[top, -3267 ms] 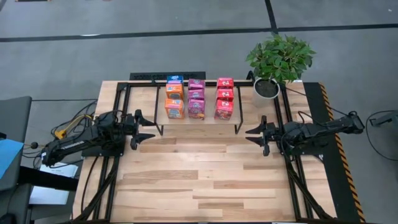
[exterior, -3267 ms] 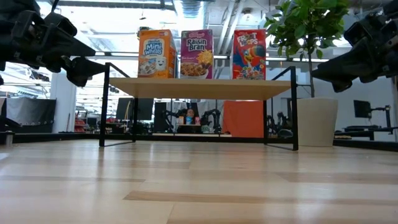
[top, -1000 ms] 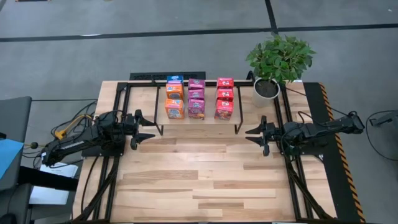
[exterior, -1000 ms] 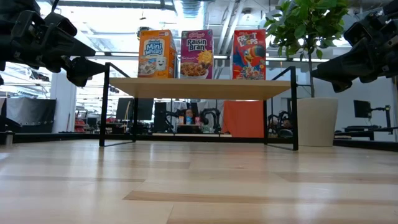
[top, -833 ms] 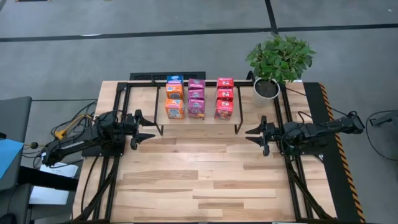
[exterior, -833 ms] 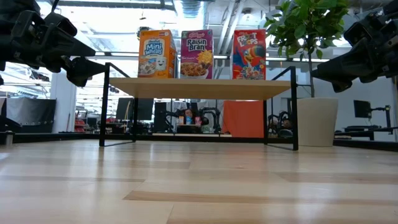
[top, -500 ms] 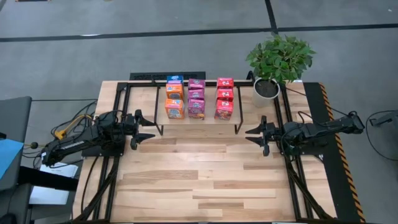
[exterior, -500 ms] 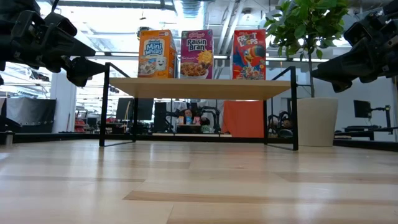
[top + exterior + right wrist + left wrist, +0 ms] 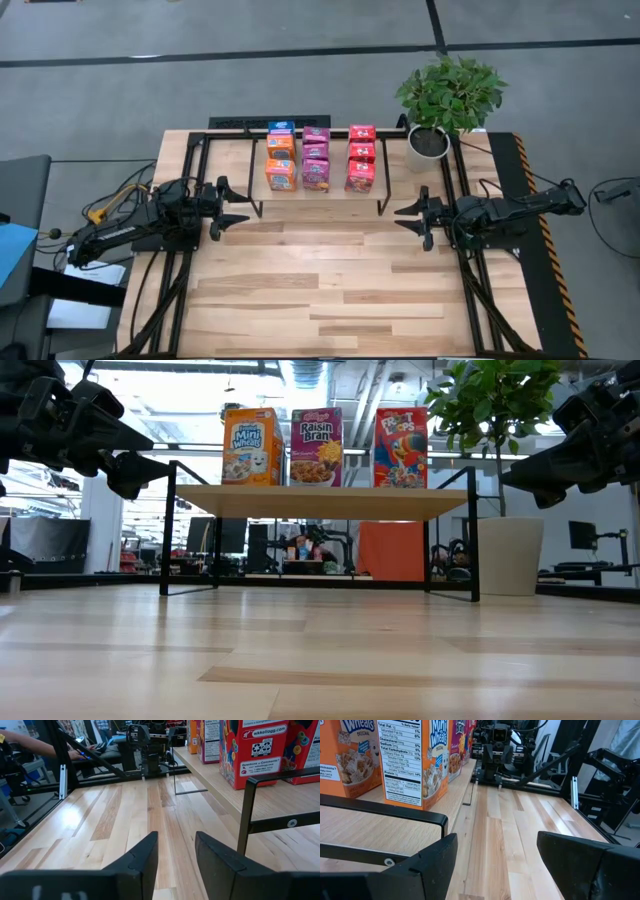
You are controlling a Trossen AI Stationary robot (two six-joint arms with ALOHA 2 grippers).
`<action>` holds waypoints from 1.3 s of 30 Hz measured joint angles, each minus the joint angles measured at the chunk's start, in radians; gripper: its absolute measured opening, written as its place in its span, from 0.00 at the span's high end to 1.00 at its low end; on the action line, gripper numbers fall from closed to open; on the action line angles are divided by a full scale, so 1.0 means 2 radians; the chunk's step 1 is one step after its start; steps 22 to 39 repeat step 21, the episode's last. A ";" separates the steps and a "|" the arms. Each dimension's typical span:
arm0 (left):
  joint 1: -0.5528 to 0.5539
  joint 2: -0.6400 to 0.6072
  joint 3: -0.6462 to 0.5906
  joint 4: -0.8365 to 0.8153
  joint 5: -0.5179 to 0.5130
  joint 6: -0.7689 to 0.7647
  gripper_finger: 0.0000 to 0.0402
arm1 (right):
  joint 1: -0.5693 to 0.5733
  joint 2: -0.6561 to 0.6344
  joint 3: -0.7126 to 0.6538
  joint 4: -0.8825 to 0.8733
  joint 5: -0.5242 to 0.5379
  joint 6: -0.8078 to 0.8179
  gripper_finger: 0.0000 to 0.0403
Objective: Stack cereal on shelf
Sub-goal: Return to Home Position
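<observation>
We start with the counter [image 9: 330, 300], a wide top of pale planks. Toward its far edge stands the shelf [image 9: 320, 501], a low black-tube rack carrying a pale board, and just off its right end sits a potted plant [image 9: 447, 92]. The left end effector [image 9: 238, 207] points inward near the shelf's front left leg, its fingers [image 9: 422, 865] spread wide and holding nothing. The right end effector [image 9: 405, 218] mirrors it near the front right leg, released too, though with a narrower gap between its fingers [image 9: 135, 865], and empty. The cereal [image 9: 316, 153] is all on the board: nine upright boxes in three rows running front to back, two orange boxes [image 9: 281, 160] and a blue one behind them on the left, the magenta boxes [image 9: 317, 447] in the middle, the red boxes [image 9: 360, 160] on the right. From the low view each row hides behind its front box, so they line up well.

We judge the stacking done and both arms already at rest. The risk now is the rack itself: both end effectors sit close to its thin legs, and a swing toward the far side, or a lift that catches the front rail, would jolt the light frame and tip the tall, narrow boxes like dominoes. Pulling back away from the shelf first would avoid that
</observation>
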 joint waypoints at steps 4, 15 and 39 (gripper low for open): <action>0.000 0.000 0.000 0.000 0.000 0.000 0.33 | 0.000 0.000 0.000 0.000 0.000 0.000 0.63; 0.000 0.000 0.000 0.000 0.000 0.000 0.33 | 0.000 0.000 0.000 0.000 0.000 0.000 0.65; 0.000 0.000 0.000 0.000 0.000 0.000 0.33 | 0.000 0.000 0.000 0.000 0.000 0.000 0.64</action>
